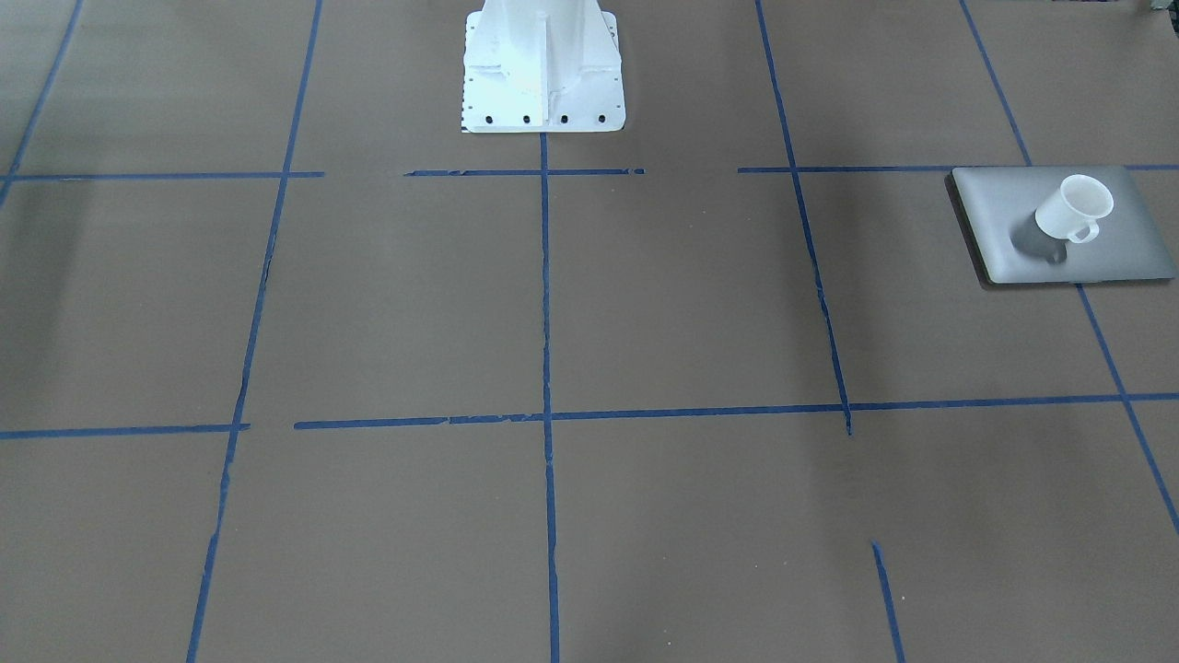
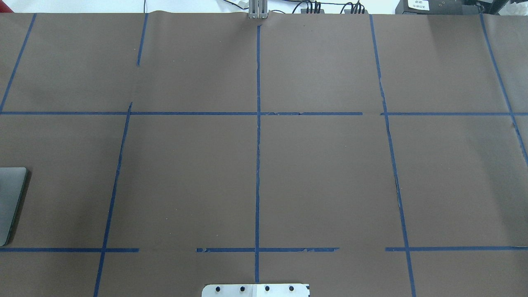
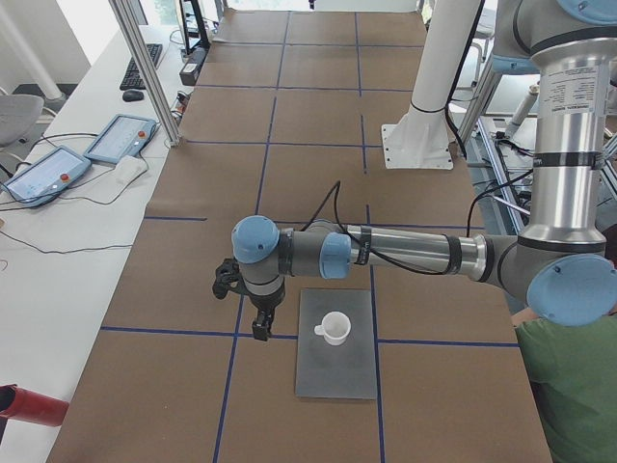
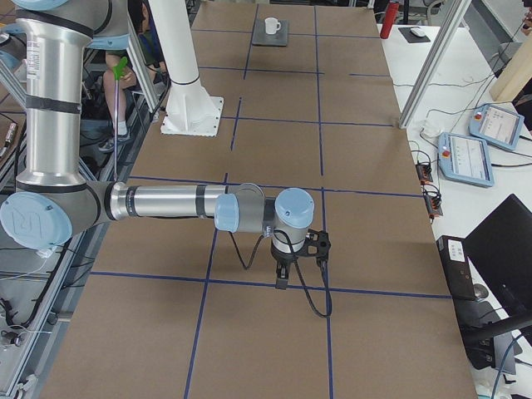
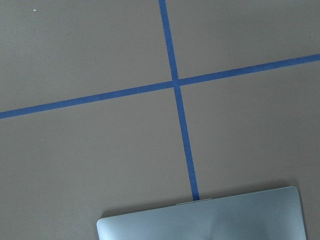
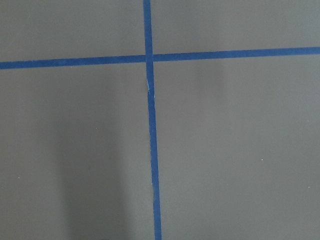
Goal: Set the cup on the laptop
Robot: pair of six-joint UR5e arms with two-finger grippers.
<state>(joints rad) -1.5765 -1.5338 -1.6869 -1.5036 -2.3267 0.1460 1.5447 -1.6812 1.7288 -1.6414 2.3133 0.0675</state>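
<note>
The small white cup point(image 1: 1073, 207) stands upright on the closed silver-grey laptop point(image 1: 1114, 253), near the lid's middle. Both show in the exterior left view, cup point(image 3: 335, 328) on laptop point(image 3: 333, 374), and far off in the exterior right view, cup point(image 4: 272, 26) on laptop point(image 4: 282, 39). The overhead view shows only the laptop's edge point(image 2: 10, 198), and the left wrist view shows its edge point(image 5: 210, 225). My left gripper point(image 3: 258, 323) hangs above the table beside the laptop, apart from the cup. My right gripper point(image 4: 281, 278) hangs over bare table. I cannot tell whether either is open or shut.
The white robot pedestal point(image 1: 543, 74) stands at the table's robot side. Blue tape lines cross the brown table cover. A side desk holds teach pendants point(image 3: 120, 140). A metal post point(image 3: 145, 68) stands at the table edge. A person in green point(image 3: 569, 386) is beside the robot.
</note>
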